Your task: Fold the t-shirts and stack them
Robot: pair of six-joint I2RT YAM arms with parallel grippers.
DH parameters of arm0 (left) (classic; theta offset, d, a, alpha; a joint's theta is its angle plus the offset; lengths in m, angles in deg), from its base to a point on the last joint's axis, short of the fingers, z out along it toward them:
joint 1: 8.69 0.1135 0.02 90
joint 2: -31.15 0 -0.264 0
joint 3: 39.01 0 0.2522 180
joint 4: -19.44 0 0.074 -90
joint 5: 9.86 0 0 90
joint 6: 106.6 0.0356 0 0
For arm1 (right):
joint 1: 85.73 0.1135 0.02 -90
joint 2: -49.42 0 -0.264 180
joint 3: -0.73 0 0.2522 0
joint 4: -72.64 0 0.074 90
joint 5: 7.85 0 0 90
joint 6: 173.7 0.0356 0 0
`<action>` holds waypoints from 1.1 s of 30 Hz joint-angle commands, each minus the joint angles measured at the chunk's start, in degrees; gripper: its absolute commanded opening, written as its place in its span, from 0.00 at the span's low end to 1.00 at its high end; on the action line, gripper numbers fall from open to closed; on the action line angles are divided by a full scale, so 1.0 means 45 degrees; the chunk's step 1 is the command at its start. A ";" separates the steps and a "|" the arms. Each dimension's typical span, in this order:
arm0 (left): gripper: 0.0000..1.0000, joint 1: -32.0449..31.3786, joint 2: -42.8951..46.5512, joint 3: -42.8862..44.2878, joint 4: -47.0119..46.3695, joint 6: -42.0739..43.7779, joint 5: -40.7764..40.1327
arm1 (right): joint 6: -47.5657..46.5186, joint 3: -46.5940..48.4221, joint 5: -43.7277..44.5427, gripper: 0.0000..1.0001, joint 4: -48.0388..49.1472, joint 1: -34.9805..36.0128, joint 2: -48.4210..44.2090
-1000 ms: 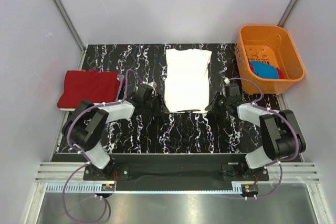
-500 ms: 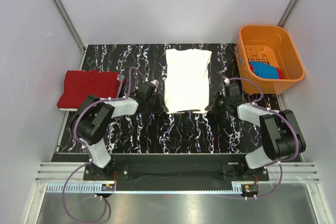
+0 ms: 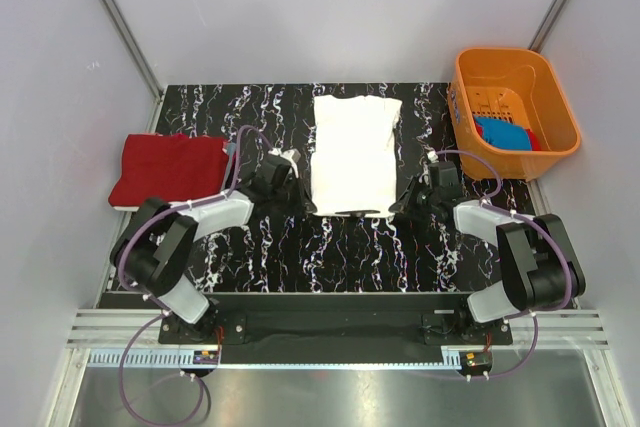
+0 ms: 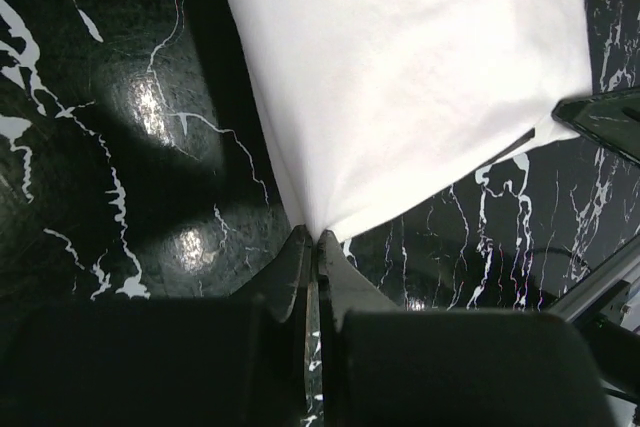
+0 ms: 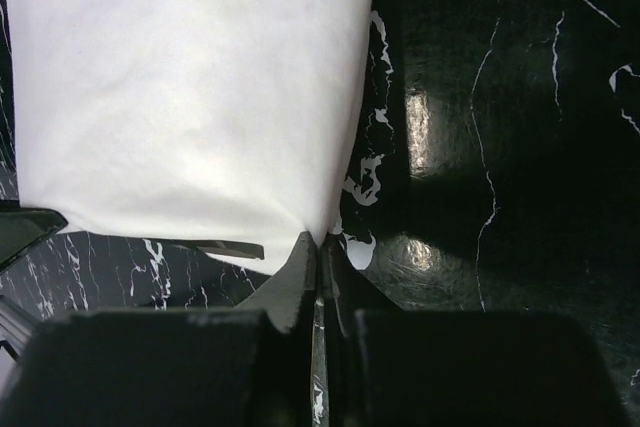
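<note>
Cloth of the white t-shirt lies on the worktop; left gripper clamps its near left corner, right gripper its near right corner.

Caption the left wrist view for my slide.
Left gripper shut on a corner of the white t-shirt over the marbled table.

Left arm and right arm are presenting white link shells between black joint housings. Purple cables are running in loops along both. Fingers are showing as matte black wedges tapering to thin tips.
</note>
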 commanded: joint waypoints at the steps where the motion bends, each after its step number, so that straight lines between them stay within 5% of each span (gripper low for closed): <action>1: 0.00 -0.0035 0.0888 -0.0323 0.0463 0.0601 -0.0508 | 0.0020 0.0014 -0.0334 0.00 0.0602 -0.0017 -0.0260; 23: 0.00 -0.0561 0.5672 -0.2940 0.1950 0.0641 -0.0568 | 0.1154 -0.0708 -0.2289 0.00 -0.2619 0.0022 -0.3109; 33: 0.00 -0.2376 0.7470 -0.3447 0.2653 -0.0140 -0.1309 | 0.1114 -0.0981 -0.2483 0.00 -0.4943 0.0062 -0.6464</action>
